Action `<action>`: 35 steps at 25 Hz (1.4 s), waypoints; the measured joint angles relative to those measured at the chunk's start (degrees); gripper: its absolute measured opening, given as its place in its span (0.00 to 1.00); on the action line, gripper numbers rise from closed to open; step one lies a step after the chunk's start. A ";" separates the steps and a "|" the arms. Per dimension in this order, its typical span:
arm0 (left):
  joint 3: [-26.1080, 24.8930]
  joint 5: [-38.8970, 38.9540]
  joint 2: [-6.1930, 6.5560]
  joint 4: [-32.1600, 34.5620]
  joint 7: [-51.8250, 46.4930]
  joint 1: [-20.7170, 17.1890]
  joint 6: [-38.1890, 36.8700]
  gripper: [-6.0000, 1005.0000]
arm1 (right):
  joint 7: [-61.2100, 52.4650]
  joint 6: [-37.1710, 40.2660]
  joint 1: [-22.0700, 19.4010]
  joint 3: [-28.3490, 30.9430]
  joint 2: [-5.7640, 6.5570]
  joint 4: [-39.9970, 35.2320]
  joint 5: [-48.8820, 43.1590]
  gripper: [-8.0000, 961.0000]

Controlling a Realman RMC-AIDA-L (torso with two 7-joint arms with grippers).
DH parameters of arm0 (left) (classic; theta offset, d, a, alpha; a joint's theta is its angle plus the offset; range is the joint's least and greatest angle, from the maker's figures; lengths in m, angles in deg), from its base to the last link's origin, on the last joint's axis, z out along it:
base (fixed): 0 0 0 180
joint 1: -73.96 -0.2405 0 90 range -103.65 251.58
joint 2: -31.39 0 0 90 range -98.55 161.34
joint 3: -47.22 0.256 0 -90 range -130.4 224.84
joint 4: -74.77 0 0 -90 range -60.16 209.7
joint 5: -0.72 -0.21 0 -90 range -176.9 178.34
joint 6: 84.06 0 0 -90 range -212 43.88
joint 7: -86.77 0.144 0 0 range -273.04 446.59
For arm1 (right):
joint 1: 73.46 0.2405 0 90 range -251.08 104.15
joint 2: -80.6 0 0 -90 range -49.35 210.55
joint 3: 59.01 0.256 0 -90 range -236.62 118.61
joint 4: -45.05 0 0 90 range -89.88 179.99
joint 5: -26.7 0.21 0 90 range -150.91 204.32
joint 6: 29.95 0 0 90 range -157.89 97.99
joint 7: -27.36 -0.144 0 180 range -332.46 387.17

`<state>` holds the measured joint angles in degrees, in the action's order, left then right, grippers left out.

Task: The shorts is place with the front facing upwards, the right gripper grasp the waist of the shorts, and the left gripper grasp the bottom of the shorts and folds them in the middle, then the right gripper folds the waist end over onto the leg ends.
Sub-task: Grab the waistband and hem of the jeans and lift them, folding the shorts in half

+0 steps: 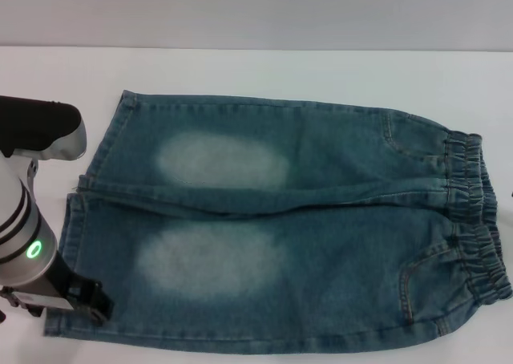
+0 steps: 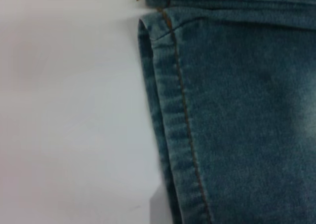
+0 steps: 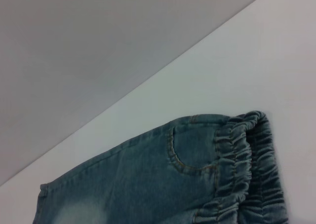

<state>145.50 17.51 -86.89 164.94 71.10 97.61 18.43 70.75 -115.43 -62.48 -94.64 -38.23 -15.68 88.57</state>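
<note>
The shorts (image 1: 272, 228) lie flat and unfolded on the white table (image 1: 240, 71), front up; by this layout no fold has begun and both folds remain. The left gripper (image 1: 76, 300) hovers at the bottom of the shorts (image 1: 72, 244), open and empty. The right gripper is out of view, near the waist end (image 3: 237, 169).

The shorts (image 1: 280, 228) lie flat, front up, waist end (image 1: 473, 220) rightward, leg ends (image 1: 84, 220) leftward.
</note>
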 joint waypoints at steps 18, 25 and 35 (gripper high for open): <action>-0.64 0.45 0.08 -1.50 0.22 0.52 -0.45 0.76 | -0.11 -0.75 -0.01 0.26 0.00 0.01 0.01 0.76; -1.10 0.91 0.11 -1.86 0.91 0.53 -0.34 0.72 | -0.14 -1.36 -0.09 0.37 0.00 0.01 0.11 0.76; -2.41 2.63 0.23 -1.12 2.89 0.68 -0.29 0.53 | -0.49 -2.15 -0.28 0.76 0.00 0.01 0.44 0.76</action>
<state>143.10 20.14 -86.66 163.83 73.99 98.30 18.14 70.26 -117.58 -62.76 -93.88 -38.23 -15.68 89.01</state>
